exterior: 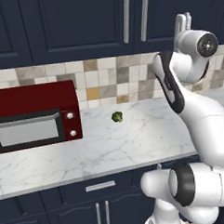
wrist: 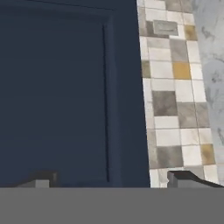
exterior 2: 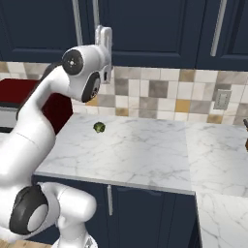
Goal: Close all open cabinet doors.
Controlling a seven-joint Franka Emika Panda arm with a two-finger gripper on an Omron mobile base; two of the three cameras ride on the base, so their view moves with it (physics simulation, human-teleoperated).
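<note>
my gripper (wrist: pixel 111 179) is spread wide, holding nothing, raised at the lower edge of the cabinet door (wrist: pixel 57 87) above the tile wall (wrist: pixel 175 109). if i push off-centre, a fingertip could slide off the frame and scrape tile.

cabinet doors (exterior: pixel 72 23) cut off by top edge, microwave (exterior: pixel 35 115) cropped at left, gripper (wrist: pixel 113 179) tips barely visible

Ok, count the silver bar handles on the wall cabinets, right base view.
3: left handle and its neighbour handle side by side upper left, third handle upper right. More may sit off-frame.
</note>
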